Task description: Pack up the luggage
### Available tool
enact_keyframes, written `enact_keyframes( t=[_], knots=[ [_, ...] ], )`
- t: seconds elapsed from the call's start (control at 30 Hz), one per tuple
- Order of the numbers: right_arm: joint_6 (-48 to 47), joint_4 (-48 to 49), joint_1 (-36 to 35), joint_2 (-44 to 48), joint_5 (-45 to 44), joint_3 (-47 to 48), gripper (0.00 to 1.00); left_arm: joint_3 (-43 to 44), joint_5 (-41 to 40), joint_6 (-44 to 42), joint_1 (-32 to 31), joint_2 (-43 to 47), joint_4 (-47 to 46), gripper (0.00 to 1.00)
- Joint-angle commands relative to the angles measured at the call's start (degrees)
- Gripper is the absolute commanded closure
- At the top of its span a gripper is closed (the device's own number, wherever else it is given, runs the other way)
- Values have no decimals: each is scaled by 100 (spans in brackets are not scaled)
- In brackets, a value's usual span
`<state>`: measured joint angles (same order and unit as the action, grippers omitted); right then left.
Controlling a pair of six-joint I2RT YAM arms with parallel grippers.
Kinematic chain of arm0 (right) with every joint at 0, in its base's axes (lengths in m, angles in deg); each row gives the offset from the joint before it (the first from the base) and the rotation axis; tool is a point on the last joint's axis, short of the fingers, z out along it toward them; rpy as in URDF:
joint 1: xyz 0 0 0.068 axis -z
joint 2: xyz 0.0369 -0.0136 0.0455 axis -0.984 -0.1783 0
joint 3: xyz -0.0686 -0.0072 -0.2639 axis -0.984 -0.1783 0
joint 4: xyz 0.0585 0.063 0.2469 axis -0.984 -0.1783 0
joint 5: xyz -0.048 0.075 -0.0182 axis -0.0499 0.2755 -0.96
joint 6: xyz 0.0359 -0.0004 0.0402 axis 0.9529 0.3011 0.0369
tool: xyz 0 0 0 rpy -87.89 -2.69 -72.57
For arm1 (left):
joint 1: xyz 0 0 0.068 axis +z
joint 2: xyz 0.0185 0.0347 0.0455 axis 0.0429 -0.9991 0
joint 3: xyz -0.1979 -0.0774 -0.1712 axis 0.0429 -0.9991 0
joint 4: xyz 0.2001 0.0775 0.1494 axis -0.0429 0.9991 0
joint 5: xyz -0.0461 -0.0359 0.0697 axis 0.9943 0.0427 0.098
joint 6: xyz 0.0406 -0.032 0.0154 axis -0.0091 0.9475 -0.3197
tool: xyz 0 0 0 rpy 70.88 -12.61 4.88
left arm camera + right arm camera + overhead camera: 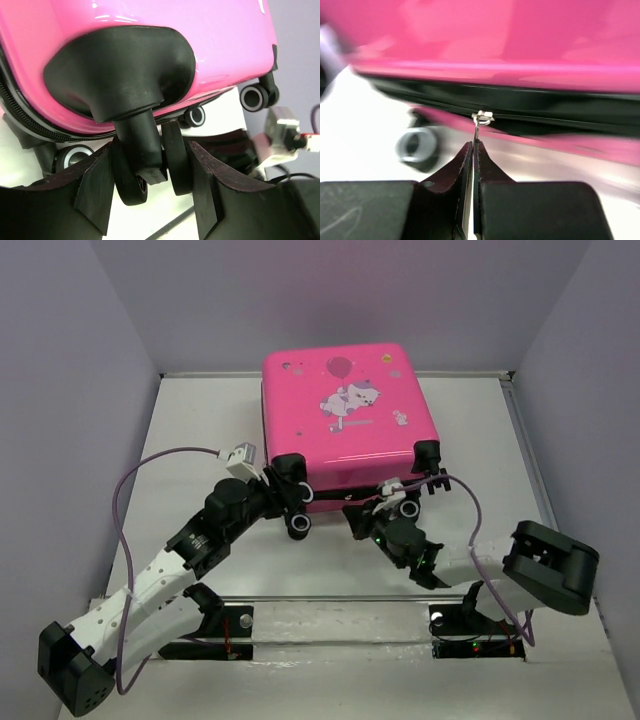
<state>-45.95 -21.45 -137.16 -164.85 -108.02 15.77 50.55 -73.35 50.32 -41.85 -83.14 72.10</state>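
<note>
**Item: luggage** (345,420). Hot-pink hard shell with rounded corners, lying flat and closed in the upper centre of the overhead view, printed face up.

- Orientation: the wheeled end points to the bottom of the frame and the opposite end to the top. The cartoon print reads upright in that direction. The outline is nearly square, so no long axis stands out.
- Overhead view only: the full lid, the balloon-and-animal print, and both arms reaching to the near edge.
- Left wrist view only: the black corner caster (145,165), a twin-disc wheel on a stem under a moulded black cup, at frame centre. More wheels show at the lower left and the right.
- Right wrist view only, blurred: the black zip line (545,107) running across the frame under the pink shell, with a small silver zipper pull (481,119) hanging from it.

**Tools**
- left gripper (150,175): fingers set wide around the caster. The pads appear to press on both discs.
- right gripper (474,155): fingers pressed together, pinching the tab of the zipper pull.

**Setting**
- table (200,440): white and flat. The luggage rests on it.
- walls (60,390): plain pale grey panels on the left, the right and at the back.
- cable (120,510): purple, looped at the left of the frame.
</note>
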Motion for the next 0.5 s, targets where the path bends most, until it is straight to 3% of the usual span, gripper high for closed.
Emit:
enact_keyframes(
  t=[0.0,0.17,0.33,0.47],
  knots=[
    [-54,586,-1085,-1181,351,1248,93,466,1052,-137,-156,-201,-2267,94],
    [-194,349,-2079,-2596,1107,3030,93,852,1236,-119,-165,-298,-2285,94],
    [131,699,-2185,-2897,1670,3298,93,950,1395,109,-165,-193,-2276,94],
    [236,1191,-2185,-2872,1267,3079,93,845,1299,338,-174,-140,-2398,94]
  ],
)
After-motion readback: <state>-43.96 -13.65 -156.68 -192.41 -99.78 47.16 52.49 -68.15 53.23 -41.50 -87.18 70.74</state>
